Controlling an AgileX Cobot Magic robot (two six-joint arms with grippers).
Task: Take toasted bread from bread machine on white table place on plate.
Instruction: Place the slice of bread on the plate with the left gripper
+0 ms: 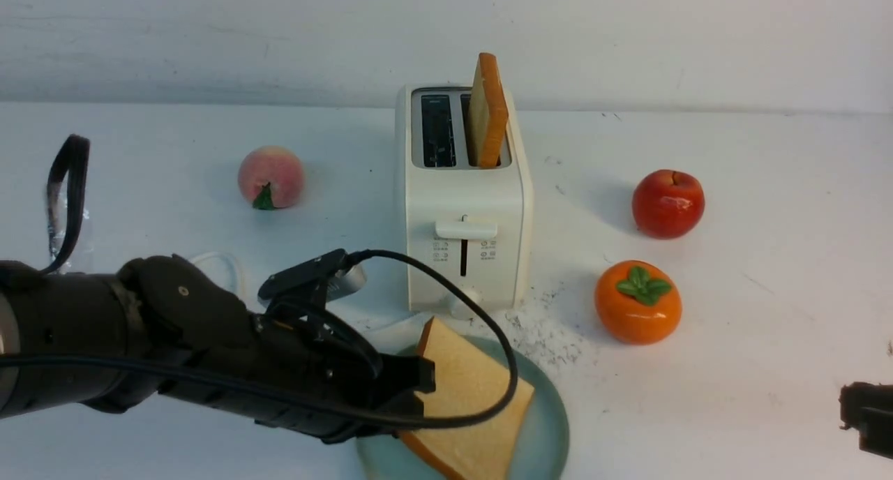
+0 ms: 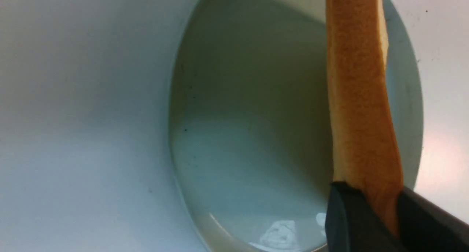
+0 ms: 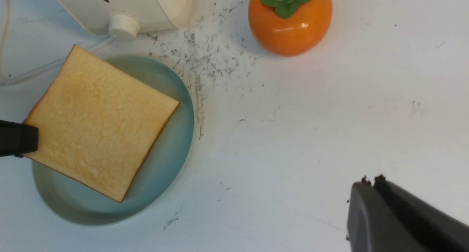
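the left end effector (image 1: 423,398) is clamped on a square, thick slice of toast with a pale golden face (image 1: 471,389) and an orange-brown crust (image 2: 361,109), gripped near one corner. the slice is tilted over the round pale blue-green plate (image 1: 548,424); whether its lower edge touches the plate, i cannot tell. the second square golden slice with a browned crust (image 1: 488,114) stands in one slot of the white boxy two-slot toaster (image 1: 464,194), well proud of the top. the right end effector (image 3: 372,189) has its fingers together with nothing between them, above the white scuffed tabletop (image 3: 256,164).

the toast should be light and fairly stiff, its faces dry rather than slippery, but the crumb would likely dent or shed crumbs under a hard squeeze. with the hold so near a corner, the far side may swing or pivot, so it wants lowering close to the plate before release. for the slice in the toaster, i would pinch the exposed upper part across its two broad faces, near the middle, and draw it straight up so the crust does not scrape the slot.
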